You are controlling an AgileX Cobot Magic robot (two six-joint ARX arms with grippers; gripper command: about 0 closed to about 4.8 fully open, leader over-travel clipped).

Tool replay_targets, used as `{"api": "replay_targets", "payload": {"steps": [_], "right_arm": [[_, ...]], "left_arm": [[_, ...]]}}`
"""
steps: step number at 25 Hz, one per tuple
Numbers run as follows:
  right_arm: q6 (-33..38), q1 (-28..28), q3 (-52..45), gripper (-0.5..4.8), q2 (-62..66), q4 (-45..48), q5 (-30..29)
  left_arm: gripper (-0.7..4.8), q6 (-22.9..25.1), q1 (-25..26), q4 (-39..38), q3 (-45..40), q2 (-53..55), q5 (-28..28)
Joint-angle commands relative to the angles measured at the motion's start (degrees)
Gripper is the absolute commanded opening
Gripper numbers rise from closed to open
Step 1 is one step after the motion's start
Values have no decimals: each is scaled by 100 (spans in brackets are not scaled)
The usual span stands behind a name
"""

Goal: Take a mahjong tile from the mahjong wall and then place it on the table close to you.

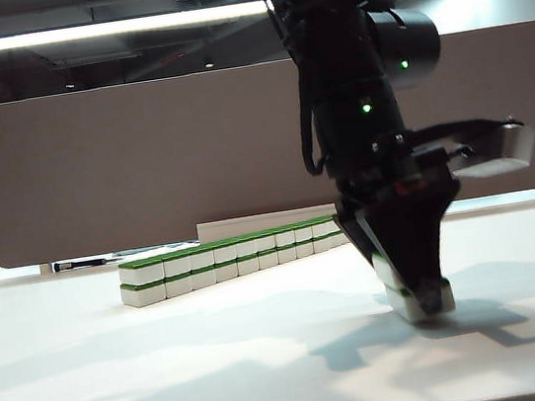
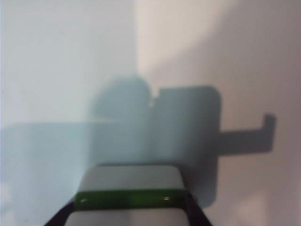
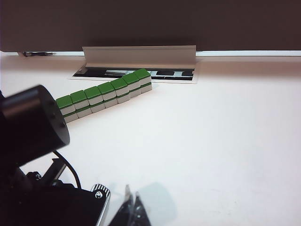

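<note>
Left gripper [image 1: 418, 291] is down at the near right of the table [image 1: 172, 373] in the exterior view, pointing down, jaws clamped on a stack of two mahjong tiles [image 1: 423, 300]; the stack's lower edge is at or just above the surface, contact can't be confirmed, shadow sits right under it. Left wrist view has the same two tiles close up between the dark fingers [image 2: 59, 219]: white bodies, green band between them, table and the arm's shadow beyond. The mahjong wall [image 1: 231, 258] is farther back and left of the gripper, well apart from it: a straight two-tier row of white blocks with green tops, running from the left end nearer the camera away toward the right, its far end hidden behind the arm. Right wrist view shows the wall [image 3: 106, 95] from the other side, with a folded white card [image 3: 141, 55] standing just behind its far end, and the brown-grey partition board [image 1: 142, 158] across the back. The dark mass in the near corner of that view is the other arm. Right gripper [image 3: 133, 209]: only a sliver of the fingertips shows at the frame edge, can't tell if they're apart or together; nothing visible in them.
</note>
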Motion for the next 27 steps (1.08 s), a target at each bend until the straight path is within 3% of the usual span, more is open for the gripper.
{"api": "replay_targets", "payload": {"steps": [1, 8, 10, 16, 20, 27], "right_arm": [[-17, 4, 24, -1, 0, 116, 28], [-17, 4, 24, -1, 0, 118, 26], [-17, 4, 24, -1, 0, 118, 28], [-17, 4, 24, -1, 0, 118, 28], [-17, 4, 24, -1, 0, 118, 28], [-17, 4, 24, -1, -2, 118, 28]], "left_arm": [[214, 24, -44, -9, 2, 85, 35], [220, 20, -44, -24, 7, 103, 22], [291, 20, -46, -20, 7, 103, 24], [298, 22, -46, -11, 7, 103, -13], [408, 20, -44, -42, 35, 83, -33], [409, 20, -37, -632, 457, 76, -289]]}}
